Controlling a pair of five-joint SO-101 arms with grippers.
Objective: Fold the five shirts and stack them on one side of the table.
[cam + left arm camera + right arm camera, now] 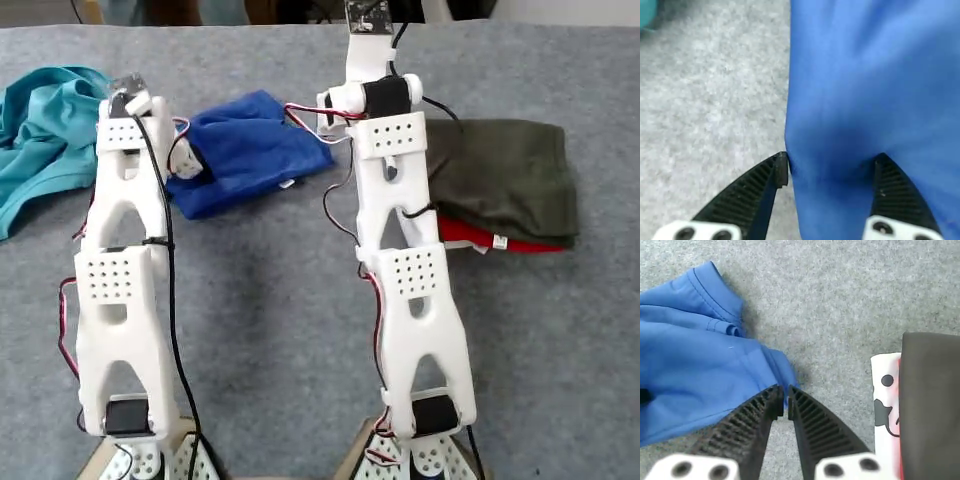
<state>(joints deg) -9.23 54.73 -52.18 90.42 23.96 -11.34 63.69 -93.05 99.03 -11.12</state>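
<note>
Grey table cover [280,300], felted and nubbly like low carpet. On it, toward the far middle, a blue shirt [250,150]: smooth thin knit, folded into a rough four-sided pad with soft, uneven edges and a stitched hem at one corner. Long axis across the table but skewed, left end nearer the arms' bases, right end farther off.

Left gripper [832,162] at the shirt's left end, spread wide, with ridged black fingers [762,187] astride a fold of blue cloth. One tip just off the cloth's edge over the grey cover, the other down on the cloth. Nothing clamped.

Right gripper [785,395] at the shirt's right edge, closed to a hairline slit, toothed inner faces almost meeting. Tips above the blue hem, with no cloth between them.

To the right, well apart from the blue one, an olive shirt [510,170], matte, folded into a neat thick rectangle with its long axis across the table. Stacked on a red shirt [470,238], visible as a thin strip along the near edge. In the right wrist view, a white printed patch [885,390] beside the dark fold.

At the far left, a teal shirt [45,130], unfolded and rumpled, cut off by the picture's edge.
</note>
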